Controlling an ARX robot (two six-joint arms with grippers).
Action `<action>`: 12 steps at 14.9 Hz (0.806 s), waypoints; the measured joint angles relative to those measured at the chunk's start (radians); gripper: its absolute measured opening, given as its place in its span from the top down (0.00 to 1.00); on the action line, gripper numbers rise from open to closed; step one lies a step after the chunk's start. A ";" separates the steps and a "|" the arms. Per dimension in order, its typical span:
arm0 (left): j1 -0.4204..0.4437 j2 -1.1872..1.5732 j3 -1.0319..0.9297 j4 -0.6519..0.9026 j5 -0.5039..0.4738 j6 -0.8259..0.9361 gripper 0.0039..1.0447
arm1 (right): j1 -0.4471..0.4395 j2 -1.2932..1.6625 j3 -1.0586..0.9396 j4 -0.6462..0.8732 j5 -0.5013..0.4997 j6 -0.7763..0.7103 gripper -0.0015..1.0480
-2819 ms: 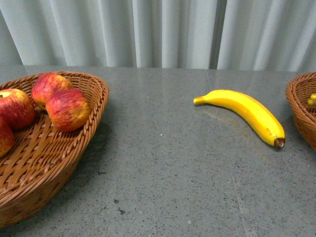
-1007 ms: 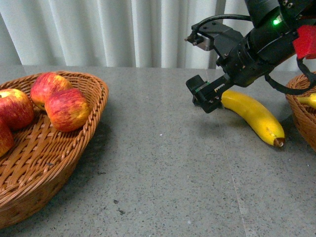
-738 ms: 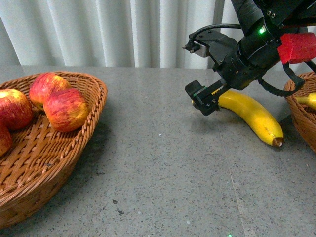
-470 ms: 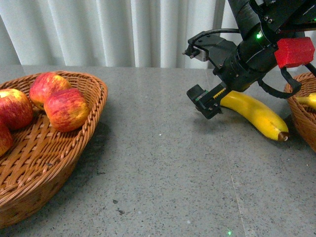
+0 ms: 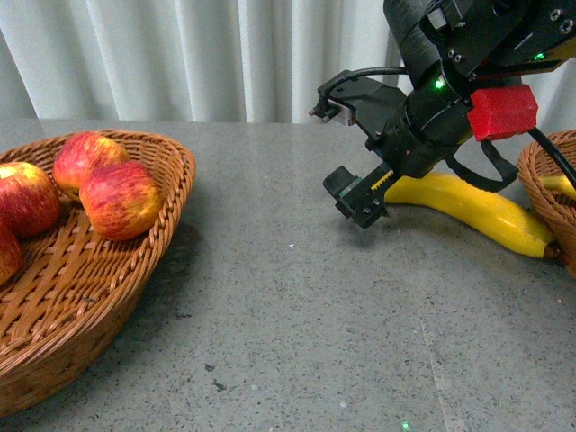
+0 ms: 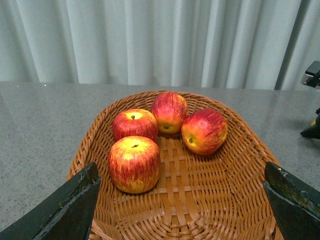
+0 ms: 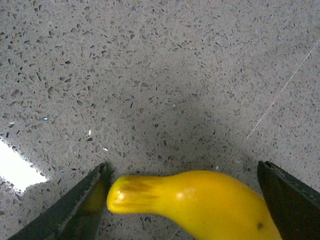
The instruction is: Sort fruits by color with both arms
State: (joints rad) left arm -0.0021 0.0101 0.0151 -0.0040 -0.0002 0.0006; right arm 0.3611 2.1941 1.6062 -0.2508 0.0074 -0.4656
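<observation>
My right tool (image 7: 182,175) hangs wide apart astride the stem end of the banana (image 5: 468,211) lying on the bench (image 5: 288,297), while my left tool (image 6: 180,205) gapes open above four apples (image 6: 134,162) in their basket (image 6: 240,150).

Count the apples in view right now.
4, all in the wicker basket on the robot's left: three apples grouped at its far end, a fourth apple nearest the robot. None looks hidden.

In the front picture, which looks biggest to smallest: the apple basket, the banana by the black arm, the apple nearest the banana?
1. apple basket, even cut off by the picture's edge.
2. banana, partly hidden behind the arm.
3. apple nearest the banana, clearly smallest.
</observation>
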 joint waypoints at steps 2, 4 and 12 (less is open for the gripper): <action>0.000 0.000 0.000 0.000 0.000 0.000 0.06 | 0.013 0.005 0.000 0.015 0.000 -0.003 0.41; 0.000 0.000 0.000 0.000 0.000 0.000 0.06 | 0.019 0.005 -0.005 0.016 -0.006 -0.003 0.64; 0.000 0.000 0.000 0.000 0.000 0.000 0.06 | 0.017 -0.079 -0.014 0.058 -0.074 0.091 0.98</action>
State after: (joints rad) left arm -0.0021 0.0101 0.0151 -0.0040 -0.0002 0.0006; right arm 0.3782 2.1155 1.5925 -0.1928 -0.0666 -0.3744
